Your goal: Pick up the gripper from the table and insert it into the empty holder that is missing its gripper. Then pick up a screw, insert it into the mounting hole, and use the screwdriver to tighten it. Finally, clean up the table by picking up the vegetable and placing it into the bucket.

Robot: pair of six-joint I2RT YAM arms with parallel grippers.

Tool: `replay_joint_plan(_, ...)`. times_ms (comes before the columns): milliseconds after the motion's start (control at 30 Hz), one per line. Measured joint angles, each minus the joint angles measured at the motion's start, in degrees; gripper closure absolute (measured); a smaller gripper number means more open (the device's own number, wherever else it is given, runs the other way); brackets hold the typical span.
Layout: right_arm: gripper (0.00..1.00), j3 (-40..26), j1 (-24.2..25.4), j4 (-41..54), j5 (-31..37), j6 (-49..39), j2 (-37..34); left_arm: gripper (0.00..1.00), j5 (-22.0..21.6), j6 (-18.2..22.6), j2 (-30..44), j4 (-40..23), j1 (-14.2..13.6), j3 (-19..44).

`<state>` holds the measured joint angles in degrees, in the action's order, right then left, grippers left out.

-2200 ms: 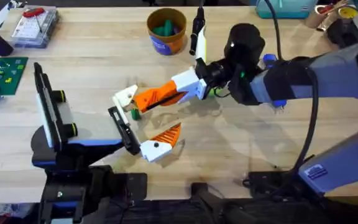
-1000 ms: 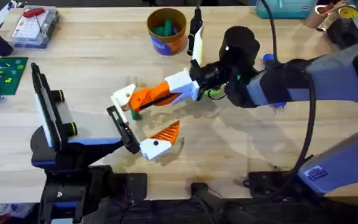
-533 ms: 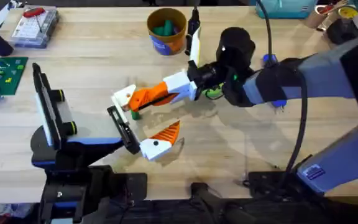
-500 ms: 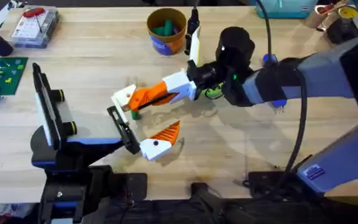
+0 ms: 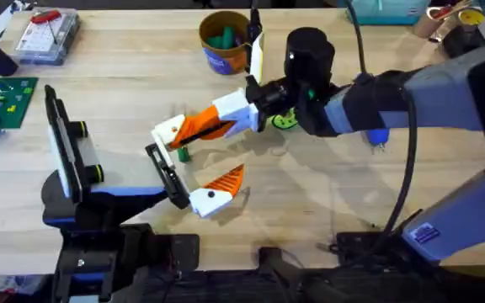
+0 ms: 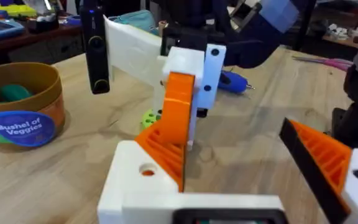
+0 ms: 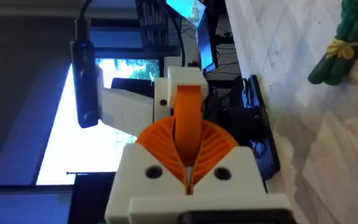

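Insertion step: your right gripper (image 5: 194, 129) has its orange fingers pressed together on the gripper (image 5: 167, 130), an orange-and-white piece low over mid-bench. Your left gripper (image 5: 226, 185), one finger missing, waits just beside it. Next, align it with that empty holder.

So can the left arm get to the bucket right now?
Probably not directly. The right arm stretches across, and the right pincer, shut on the gripper, sits between the left pincer and the bucket. It would have to go around.
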<state>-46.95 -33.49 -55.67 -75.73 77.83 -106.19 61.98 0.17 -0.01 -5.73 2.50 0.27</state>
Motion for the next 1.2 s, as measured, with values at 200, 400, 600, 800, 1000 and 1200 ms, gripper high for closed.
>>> replay_joint_plan(200,0.984,-1.7,-0.2,2.2,-0.2,-1.6,-0.7,0.014,0.1,0.0,0.0,0.0,0.0,0.0)
replay_joint_plan(400,0.984,-2.3,-0.2,3.4,-0.2,-3.0,-0.7,0.014,0.0,0.1,0.0,0.0,0.1,0.0)
replay_joint_plan(600,0.984,-3.3,-0.5,4.3,-0.3,-3.8,-1.2,0.014,-0.3,0.3,0.0,0.1,0.4,0.0)
replay_joint_plan(800,0.984,-6.1,-1.0,4.3,-2.0,-4.0,-3.7,0.015,-0.8,0.2,0.0,0.1,0.7,0.0)
replay_joint_plan(1000,0.984,-8.3,-0.9,4.3,-4.2,-4.2,-5.3,0.014,-1.6,0.3,0.0,0.2,0.7,0.0)
replay_joint_plan(1200,0.984,-8.4,-0.9,4.3,-4.3,-4.2,-5.3,0.014,-1.6,0.5,0.0,0.3,0.7,0.0)
